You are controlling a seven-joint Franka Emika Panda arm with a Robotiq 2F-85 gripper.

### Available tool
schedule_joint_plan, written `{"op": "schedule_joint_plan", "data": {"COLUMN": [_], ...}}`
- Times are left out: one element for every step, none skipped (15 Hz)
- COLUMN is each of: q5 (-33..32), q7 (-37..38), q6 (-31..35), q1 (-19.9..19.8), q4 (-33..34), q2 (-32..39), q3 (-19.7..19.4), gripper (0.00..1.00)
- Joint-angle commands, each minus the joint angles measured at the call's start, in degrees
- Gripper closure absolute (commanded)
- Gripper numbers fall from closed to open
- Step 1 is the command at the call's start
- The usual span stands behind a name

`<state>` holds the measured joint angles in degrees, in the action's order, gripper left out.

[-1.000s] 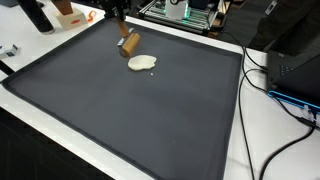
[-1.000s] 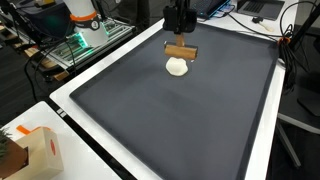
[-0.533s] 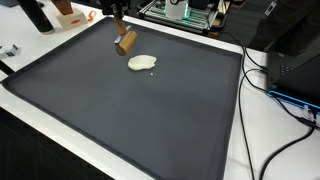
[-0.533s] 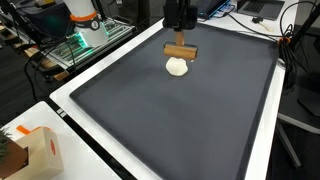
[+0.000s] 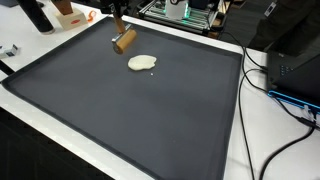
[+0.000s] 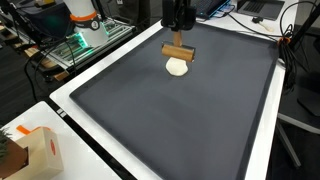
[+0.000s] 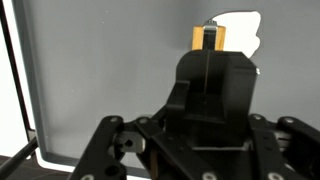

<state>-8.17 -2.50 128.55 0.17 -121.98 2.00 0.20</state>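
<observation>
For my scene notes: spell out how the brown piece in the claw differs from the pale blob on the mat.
Colour: the brown piece is tan; the pale blob is cream-white. Shape: the brown piece looks like a short cylinder; the pale blob is flat and irregular. State: the claw grips the brown piece, while the pale blob lies free on the dark mat. Both are small and close together near one edge of the mat.
</observation>
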Motion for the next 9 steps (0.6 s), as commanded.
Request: {"op": "schedule_joint_plan", "data": {"q5": [-7.0, -8.1, -9.0, -9.9, -10.2, -10.3, -10.4, -10.7, -10.9], "q7": [14.1, 17.4, 20.6, 23.6, 25.7, 27.4, 28.7, 30.3, 31.6], "q6": [-7.5, -9.7, -12.4, -14.7, -16.7, -18.4, -19.9, -21.1, -22.1], "q1": [1.1, 1.3, 1.6, 1.8, 2.0, 2.3, 2.5, 2.7, 3.0], "q4": [2.7, 3.4, 4.3, 5.0, 5.6, 6.2, 6.7, 7.2, 7.5], "q2": [-0.1, 0.0, 0.3, 0.6, 0.9, 1.2, 1.5, 2.0, 2.3], "q3": [0.2, 0.3, 0.5, 0.7, 0.9, 1.0, 1.2, 1.3, 1.4], "gripper": [0.77, 0.77, 0.77, 0.77, 0.77, 0.77, 0.77, 0.77, 0.77]}}
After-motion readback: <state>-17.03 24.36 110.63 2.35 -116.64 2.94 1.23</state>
